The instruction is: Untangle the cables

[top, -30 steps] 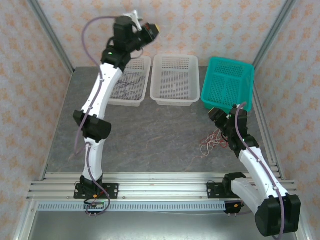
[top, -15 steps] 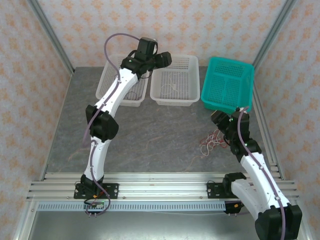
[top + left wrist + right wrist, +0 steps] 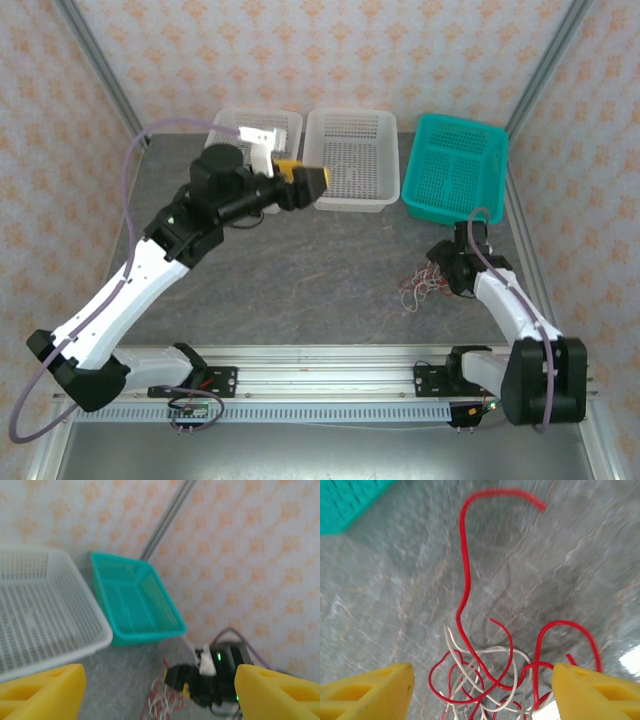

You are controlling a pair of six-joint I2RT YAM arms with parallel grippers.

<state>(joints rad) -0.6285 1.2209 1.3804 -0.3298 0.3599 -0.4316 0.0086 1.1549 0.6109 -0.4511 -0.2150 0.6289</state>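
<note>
"Fingers of the left gripper [image 3: 160, 676] — together or apart?"

"Wide apart. In its wrist view the two yellow fingers [image 3: 42, 690] sit at the bottom corners with nothing between them. From above, that gripper [image 3: 306, 182] appears over the near left corner of the middle white basket [image 3: 350, 204], raised off the table [image 3: 280, 280]."

"And the other arm?"

"The right gripper [image 3: 482, 680] has its fingers [image 3: 367, 690] spread as well, low over the table and clamped on nothing. The cables [image 3: 490, 667] lie on the stone-grey surface between the fingers and just ahead of them."

"Where is that on the table?"

"Toward the right side, on the near side of the teal basket [image 3: 418, 165] and clear of it. Seen from above, the cables [image 3: 420, 285] are a small knot of thin red and white wires just left of the right gripper [image 3: 438, 275]. Close up, the white strands loop through the red ones — I cannot tell how many wires there are. One red strand runs out of the knot, away from the fingers, and ends in a hook."
</note>
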